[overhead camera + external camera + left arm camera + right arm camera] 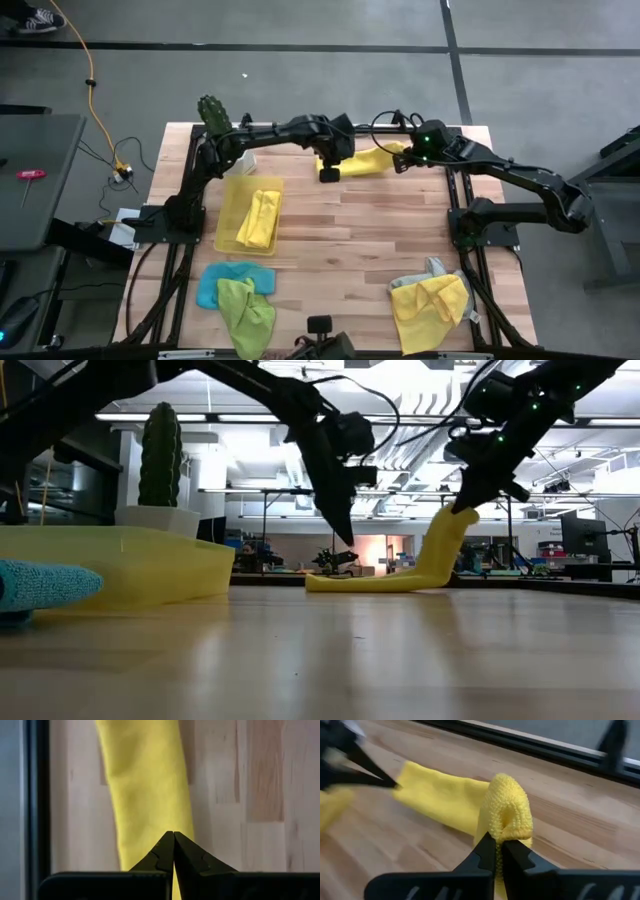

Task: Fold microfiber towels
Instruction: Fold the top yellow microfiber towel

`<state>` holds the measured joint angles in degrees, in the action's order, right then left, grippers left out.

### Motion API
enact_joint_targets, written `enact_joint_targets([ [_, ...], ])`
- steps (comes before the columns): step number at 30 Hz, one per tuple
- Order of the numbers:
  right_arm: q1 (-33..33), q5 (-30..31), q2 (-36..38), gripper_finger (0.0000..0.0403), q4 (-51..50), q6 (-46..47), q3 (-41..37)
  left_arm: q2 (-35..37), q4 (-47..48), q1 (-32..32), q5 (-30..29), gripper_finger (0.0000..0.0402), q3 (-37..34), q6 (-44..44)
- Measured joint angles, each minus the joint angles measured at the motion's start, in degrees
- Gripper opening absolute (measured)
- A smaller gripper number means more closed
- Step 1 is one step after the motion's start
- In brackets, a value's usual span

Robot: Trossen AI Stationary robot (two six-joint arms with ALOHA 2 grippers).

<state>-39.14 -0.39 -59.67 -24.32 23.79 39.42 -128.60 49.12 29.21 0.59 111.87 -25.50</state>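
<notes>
A yellow microfiber towel (365, 160) lies as a long strip near the table's far edge. My right gripper (462, 508) is shut on its right end and holds that end up, while the rest (370, 582) lies flat on the wood. My left gripper (345, 538) is shut with nothing between its fingers. It points down and hangs a little above the strip's left end; in the left wrist view its tips (173, 834) show over the yellow cloth (145, 785). My right gripper pinches the towel's right end between its two fingers, and a bunched fold (506, 815) bulges over the fingertips. The fingers slant down from the table's right side. That end is lifted clear, and the cloth slopes down from it to the part (440, 795) on the table.
A translucent yellow tray (232, 190) at the left holds a folded yellow towel (260, 218). Blue and green towels (238, 295) lie at the near left, yellow and grey ones (430, 298) at the near right. A cactus pot (213, 112) stands at the far left corner.
</notes>
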Motion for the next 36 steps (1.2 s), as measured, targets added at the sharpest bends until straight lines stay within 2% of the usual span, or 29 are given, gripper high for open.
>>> enact_joint_targets([
  [4, 1.87, -2.80, -1.25, 0.0000, 4.12, 1.81, 0.00, 0.02, -2.00, 0.66, -0.78, 0.0000, -1.85, 0.88],
  [9, 4.85, -3.45, -5.64, 0.0000, 10.13, 3.21, 0.00, 0.04, -0.15, 1.72, -7.91, 0.0000, -2.50, 0.89],
  [16, 7.11, -4.10, -12.86, 0.0000, 19.62, 2.84, 0.00, 0.04, 1.17, 2.64, -8.33, 0.0000, -2.57, 1.07],
  [20, 6.57, -3.56, -12.68, 0.0000, 18.75, 1.15, -0.02, 0.13, -1.57, 2.69, -6.04, 0.0000, -5.25, 0.02],
  [25, 5.02, -1.94, -7.91, 0.0000, 14.08, -1.44, -0.07, 0.11, -5.99, 1.89, -6.00, 0.0000, -7.23, -1.48],
  [29, 4.08, 6.57, -1.83, 0.0000, 3.98, -4.19, 0.97, 0.11, -7.37, 1.25, -6.00, 0.0000, -5.88, -2.14],
  [33, 3.87, 19.87, 2.27, 0.0000, -12.14, -5.04, 5.94, 0.11, -8.95, 0.73, -6.07, 0.0000, -3.82, -2.14],
  [36, 3.87, 26.64, 3.41, 0.0000, -21.93, -5.43, 10.26, 0.11, -10.38, 0.13, -6.20, 0.0000, -2.08, -2.48],
])
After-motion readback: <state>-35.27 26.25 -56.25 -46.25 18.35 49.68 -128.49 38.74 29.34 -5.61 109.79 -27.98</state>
